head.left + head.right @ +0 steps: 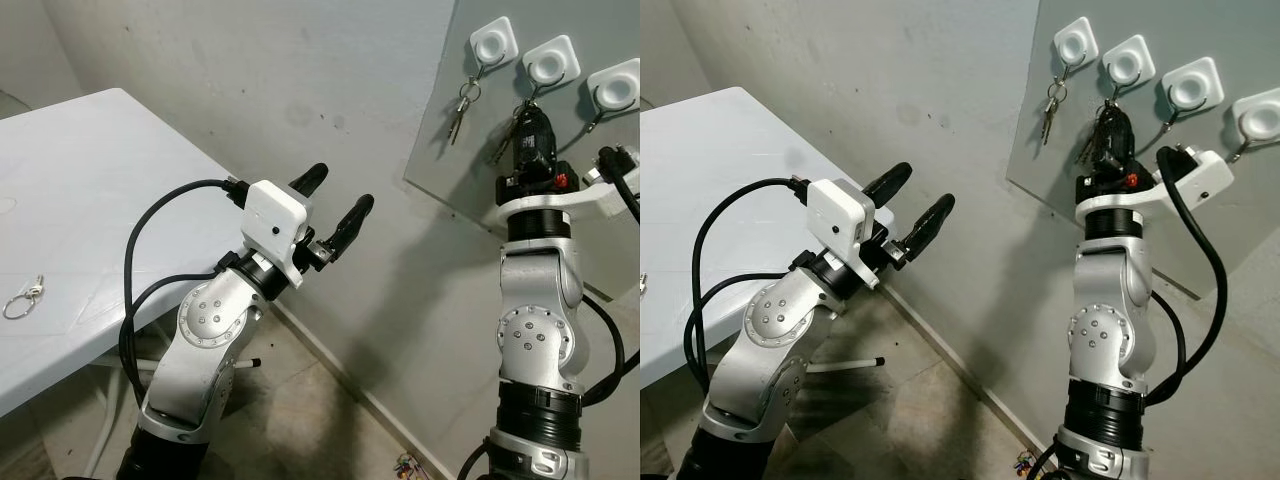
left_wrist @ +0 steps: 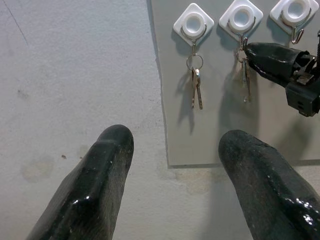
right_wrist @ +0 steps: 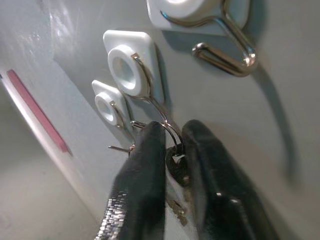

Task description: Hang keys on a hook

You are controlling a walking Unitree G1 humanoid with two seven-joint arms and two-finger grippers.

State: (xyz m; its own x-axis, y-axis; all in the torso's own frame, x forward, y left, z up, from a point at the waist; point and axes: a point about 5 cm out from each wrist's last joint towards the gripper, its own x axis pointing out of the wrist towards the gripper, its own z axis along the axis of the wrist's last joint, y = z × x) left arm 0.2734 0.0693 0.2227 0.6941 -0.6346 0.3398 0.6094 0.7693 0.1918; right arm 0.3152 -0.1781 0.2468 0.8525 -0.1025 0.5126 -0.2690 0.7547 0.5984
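Two bunches are at the grey wall board [image 1: 440, 150]: one silver bunch of keys [image 1: 461, 110] already hangs from the first white square hook [image 1: 494, 45], and my right claw [image 3: 172, 150] is pinched narrow on a second key bunch [image 3: 176, 167], its ring against the wire of the second white hook [image 3: 131, 67]. I judge the hanging nearly done, with only settling the ring and letting go left. My left claw [image 1: 338, 205] waits wide and empty, and another key ring [image 1: 22, 300] lies on the white bench [image 1: 100, 200].
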